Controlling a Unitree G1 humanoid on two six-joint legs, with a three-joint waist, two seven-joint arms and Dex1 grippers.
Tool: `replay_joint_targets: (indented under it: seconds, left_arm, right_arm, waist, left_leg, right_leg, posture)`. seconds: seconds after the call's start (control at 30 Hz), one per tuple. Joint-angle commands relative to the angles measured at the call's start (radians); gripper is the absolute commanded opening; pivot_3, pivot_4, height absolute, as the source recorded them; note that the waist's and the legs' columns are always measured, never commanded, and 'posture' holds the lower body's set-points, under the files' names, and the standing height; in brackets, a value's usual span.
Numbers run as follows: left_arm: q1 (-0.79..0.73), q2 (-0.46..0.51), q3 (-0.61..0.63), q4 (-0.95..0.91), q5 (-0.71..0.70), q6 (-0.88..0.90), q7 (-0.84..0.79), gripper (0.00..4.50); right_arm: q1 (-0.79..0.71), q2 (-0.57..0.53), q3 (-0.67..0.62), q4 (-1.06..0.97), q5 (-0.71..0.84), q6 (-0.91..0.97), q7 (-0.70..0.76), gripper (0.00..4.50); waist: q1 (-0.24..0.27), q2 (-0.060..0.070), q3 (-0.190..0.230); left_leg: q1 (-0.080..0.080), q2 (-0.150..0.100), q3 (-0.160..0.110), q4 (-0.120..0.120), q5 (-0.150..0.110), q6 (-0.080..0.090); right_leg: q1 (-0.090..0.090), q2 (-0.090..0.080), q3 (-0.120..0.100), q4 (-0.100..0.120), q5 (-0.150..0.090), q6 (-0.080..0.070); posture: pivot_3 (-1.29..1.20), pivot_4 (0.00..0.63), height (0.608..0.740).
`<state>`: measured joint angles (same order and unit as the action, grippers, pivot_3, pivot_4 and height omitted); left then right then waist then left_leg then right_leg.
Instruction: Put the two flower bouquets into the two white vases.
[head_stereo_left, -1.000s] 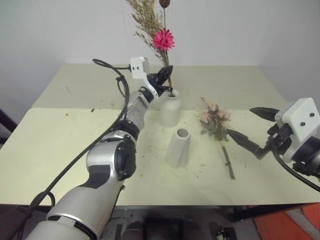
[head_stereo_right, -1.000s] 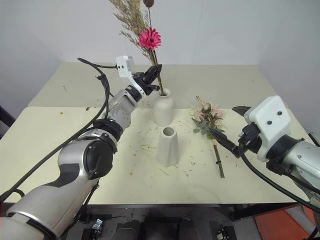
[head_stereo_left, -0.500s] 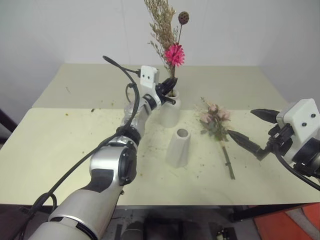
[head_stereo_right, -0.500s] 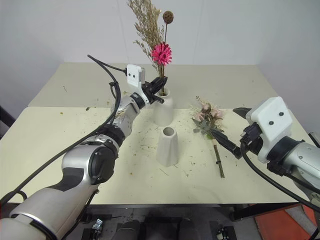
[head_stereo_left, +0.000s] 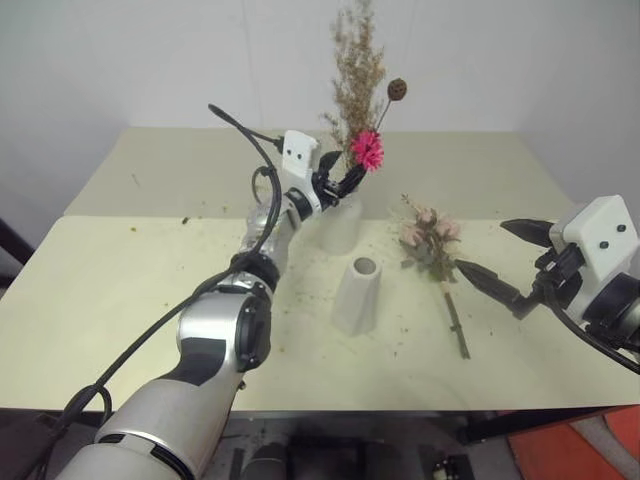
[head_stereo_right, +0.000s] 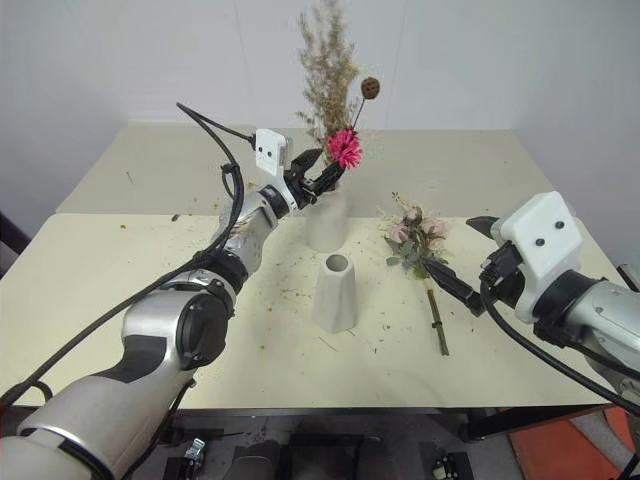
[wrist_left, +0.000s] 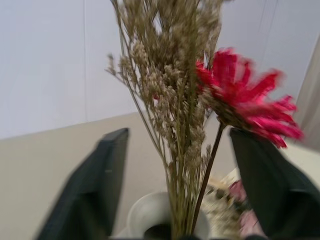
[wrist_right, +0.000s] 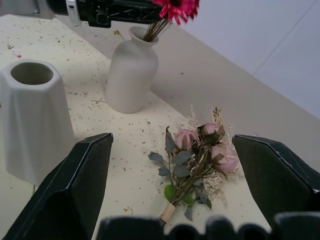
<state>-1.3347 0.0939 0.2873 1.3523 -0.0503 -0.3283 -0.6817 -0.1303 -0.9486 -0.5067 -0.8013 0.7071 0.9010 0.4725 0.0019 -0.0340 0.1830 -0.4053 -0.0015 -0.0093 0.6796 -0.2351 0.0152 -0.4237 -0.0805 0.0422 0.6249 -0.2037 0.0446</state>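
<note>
The tan dried-grass bouquet with a magenta flower (head_stereo_left: 366, 150) stands in the rounded white vase (head_stereo_left: 340, 228), its stems down the narrow neck. My left gripper (head_stereo_left: 340, 176) is open just above the vase mouth. Its two fingers (wrist_left: 95, 185) flank the stems without pinching them. The taller tapered vase (head_stereo_left: 357, 296) stands empty nearer to me. The pink rose bouquet (head_stereo_left: 430, 238) lies flat on the table to its right, with its long stem toward the front edge. My right gripper (head_stereo_left: 482, 245) hovers open just right of the roses, holding nothing.
Bits of dried plant litter the cream table (head_stereo_left: 150, 290) around the vases. A seam (head_stereo_left: 150, 217) divides it from a second table behind, with a white wall beyond. The front edge runs close below the right arm.
The left gripper has opened and let go of the dried-grass bouquet. The bouquet swung from leaning left to standing upright in the rounded vase. The right arm has not moved.
</note>
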Motion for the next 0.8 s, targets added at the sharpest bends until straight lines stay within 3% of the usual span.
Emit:
replay_joint_targets:
  seconds: [0.03, 0.5, 0.67, 0.8]
  left_arm:
    - [0.006, 0.032, -0.036, -0.02, 0.034, -0.023, 0.004, 4.47]
    - [0.143, 0.255, 0.017, -0.158, -0.141, -0.015, -0.494, 4.47]
    - [0.184, 0.383, -0.067, -0.413, -0.178, 0.108, -0.765, 4.47]
    - [0.219, 0.49, -0.166, -0.737, -0.251, 0.303, -0.907, 4.47]
  right_arm:
    - [-0.016, -0.006, -0.015, -0.009, -0.018, -0.014, -0.016, 4.5]
    - [-0.019, -0.008, -0.019, 0.028, -0.018, 0.008, 0.003, 4.5]
    - [-0.068, -0.071, 0.063, 0.165, -0.007, 0.113, 0.03, 4.5]
    - [-0.203, -0.12, 0.239, 0.321, -0.058, 0.191, 0.032, 4.5]
  waist:
    - [0.0, 0.0, 0.0]
    - [-0.014, 0.0, 0.0]
    - [-0.016, 0.0, 0.0]
    - [-0.017, 0.001, 0.0]
  left_leg:
    - [0.0, 0.0, 0.0, 0.0, 0.0, 0.0]
    - [0.0, 0.001, 0.0, 0.0, 0.0, 0.0]
    - [0.0, 0.001, 0.0, 0.0, 0.0, 0.0]
    - [0.0, 0.002, 0.0, 0.0, 0.0, 0.0]
  right_leg:
    - [0.0, 0.0, 0.0, 0.0, 0.0, 0.0]
    - [0.0, 0.0, 0.0, 0.001, 0.0, 0.0]
    - [0.0, 0.001, 0.0, 0.001, 0.0, 0.0]
    - [0.0, 0.001, 0.0, 0.002, 0.0, 0.0]
  posture:
    - [0.0, 0.15, 0.74]
    - [0.0, 0.15, 0.74]
    - [0.0, 0.15, 0.74]
    - [0.0, 0.15, 0.74]
